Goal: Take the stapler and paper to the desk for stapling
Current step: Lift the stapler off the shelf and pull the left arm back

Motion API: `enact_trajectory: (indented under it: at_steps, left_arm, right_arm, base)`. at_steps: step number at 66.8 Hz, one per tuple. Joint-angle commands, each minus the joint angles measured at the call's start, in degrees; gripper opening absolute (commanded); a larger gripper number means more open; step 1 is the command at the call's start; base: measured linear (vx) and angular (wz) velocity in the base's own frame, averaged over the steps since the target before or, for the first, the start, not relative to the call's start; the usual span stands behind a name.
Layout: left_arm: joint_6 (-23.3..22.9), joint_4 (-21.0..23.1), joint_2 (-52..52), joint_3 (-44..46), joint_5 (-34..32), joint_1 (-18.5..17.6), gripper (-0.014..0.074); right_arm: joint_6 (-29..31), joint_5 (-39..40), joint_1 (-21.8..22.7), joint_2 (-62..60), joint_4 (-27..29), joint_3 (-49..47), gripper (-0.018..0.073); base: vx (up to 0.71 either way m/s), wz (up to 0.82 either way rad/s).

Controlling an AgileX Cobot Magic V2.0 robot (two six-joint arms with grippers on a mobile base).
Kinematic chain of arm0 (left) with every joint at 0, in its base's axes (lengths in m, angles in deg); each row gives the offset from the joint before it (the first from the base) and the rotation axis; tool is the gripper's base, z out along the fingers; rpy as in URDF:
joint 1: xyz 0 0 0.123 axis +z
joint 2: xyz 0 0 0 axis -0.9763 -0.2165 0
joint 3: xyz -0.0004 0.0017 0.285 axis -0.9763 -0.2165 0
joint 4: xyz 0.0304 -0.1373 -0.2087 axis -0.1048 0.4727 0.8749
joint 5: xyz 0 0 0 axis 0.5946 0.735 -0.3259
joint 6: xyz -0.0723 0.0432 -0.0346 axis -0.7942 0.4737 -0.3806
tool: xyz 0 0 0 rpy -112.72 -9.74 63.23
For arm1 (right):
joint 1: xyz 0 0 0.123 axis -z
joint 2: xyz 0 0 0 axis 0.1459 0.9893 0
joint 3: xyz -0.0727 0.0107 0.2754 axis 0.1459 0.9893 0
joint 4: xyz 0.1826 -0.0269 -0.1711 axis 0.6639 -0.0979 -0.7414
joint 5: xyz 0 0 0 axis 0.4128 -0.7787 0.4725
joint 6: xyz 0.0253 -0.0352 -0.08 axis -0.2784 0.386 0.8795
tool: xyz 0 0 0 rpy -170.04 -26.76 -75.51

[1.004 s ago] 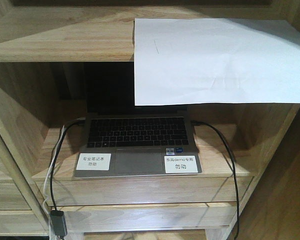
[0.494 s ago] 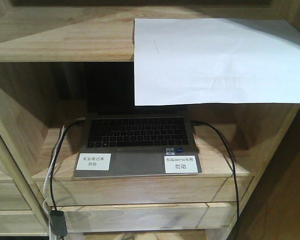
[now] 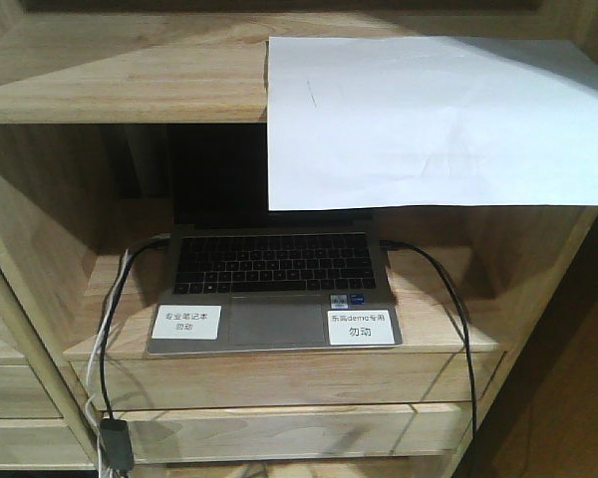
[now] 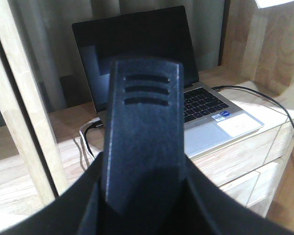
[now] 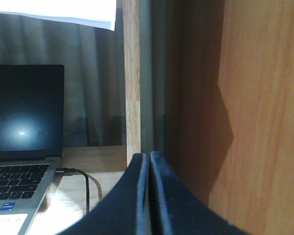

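On the upper shelf (image 3: 110, 70) in the front view, we see the paper (image 3: 429, 119) lying at the right side. Its near part hangs past the shelf edge and hides the top of the laptop (image 3: 274, 269) screen below. The sheet is lightly creased and has a tiny dark mark (image 3: 309, 92) near its left edge. The laptop sits open on the lower shelf (image 3: 448, 329), with two white labels (image 3: 186, 321) on its palm rest. Dark cables (image 3: 458, 319) run from both its sides and down over the shelf front.

From the left wrist view, the stapler in the left hand (image 4: 146, 73) fills the middle of the picture. We see its broad black body with three slots, held between the fingers, so this hand is clenched on it. Behind it stands the laptop, its screen dark, and a wooden post (image 4: 24, 98) rises at the left.

From the right wrist view, the right hand (image 5: 149, 161) is clenched: its two dark fingers (image 5: 164, 205) press together with only a thin seam between them and nothing held. It points at a wooden upright (image 5: 131, 73) beside a brown side panel (image 5: 264, 98). A white corner of the paper shows at top left, above the laptop.
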Motion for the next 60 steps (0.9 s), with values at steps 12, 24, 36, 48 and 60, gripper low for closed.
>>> enact_trajectory:
  at_steps: [12,24,36,48,60]
  left_arm:
    - [-0.15,0.68,-0.67,1.77,-6.89,-0.11,-0.0007]
    - [-0.15,0.68,-0.67,1.77,-6.89,-0.11,-0.0007]
    - [-0.15,0.68,-0.67,1.77,-6.87,-0.11,-0.0007]
    - [-0.15,0.68,-0.67,1.77,-6.87,-0.11,-0.0007]
    - [-0.15,0.68,-0.67,1.77,-6.87,-0.11,-0.0007]
  right_arm:
    - [0.26,4.33,0.34,-0.82,-0.36,0.14,-0.0009]
    - [0.19,4.63,0.34,-0.82,-0.36,0.14,-0.0009]
    - [-23.09,5.23,0.28,-0.82,0.0,0.14,-0.0009]
    - [-52.95,5.14,0.28,-0.82,-5.99,0.14,-0.0009]
    - [-65.63,5.54,0.22,-0.82,-7.44,0.14,0.0015]
  base:
    - [0.0,0.0]
    - [0.0,0.0]
    - [0.0,0.0]
    - [0.0,0.0]
    - [0.0,0.0]
